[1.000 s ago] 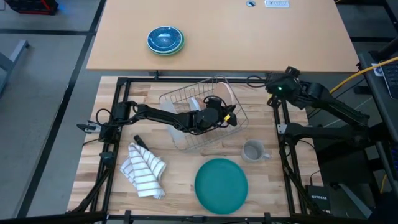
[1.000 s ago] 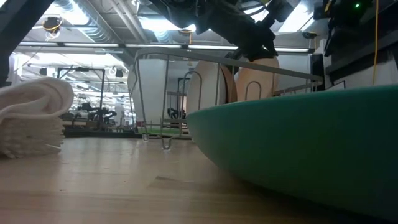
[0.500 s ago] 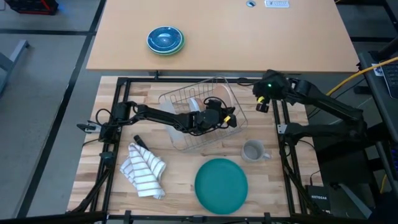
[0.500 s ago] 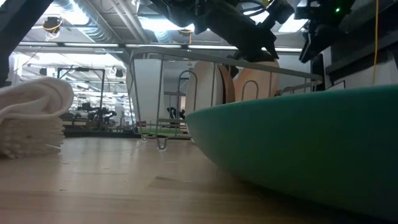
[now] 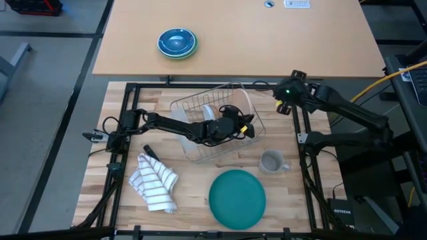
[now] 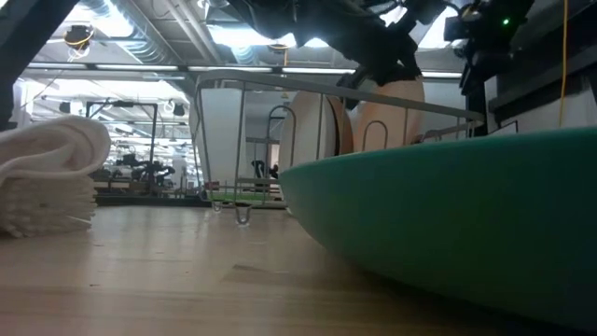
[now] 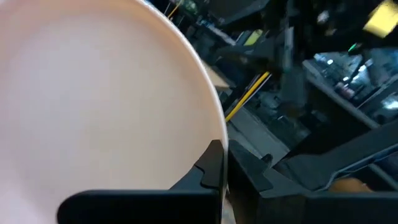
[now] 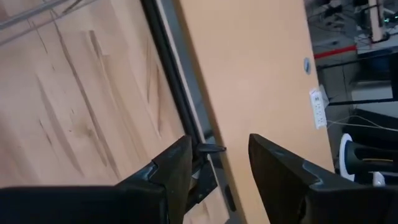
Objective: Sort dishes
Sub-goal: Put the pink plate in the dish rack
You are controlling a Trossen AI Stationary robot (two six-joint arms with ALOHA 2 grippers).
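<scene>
Right gripper (image 5: 282, 107), jaws apart, has swung from table's 2 o'clock edge toward wire rack (image 5: 193, 107); left gripper (image 5: 244, 127) stays clamped on tan plate (image 6: 390, 119), unloading underway.

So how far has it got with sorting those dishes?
Partway, it seems. The white plate stands upright in the wire rack. The left gripper is shut on the tan plate at the rack. The green plate lies untouched on the table. The right gripper hovers open, holding nothing.
</scene>
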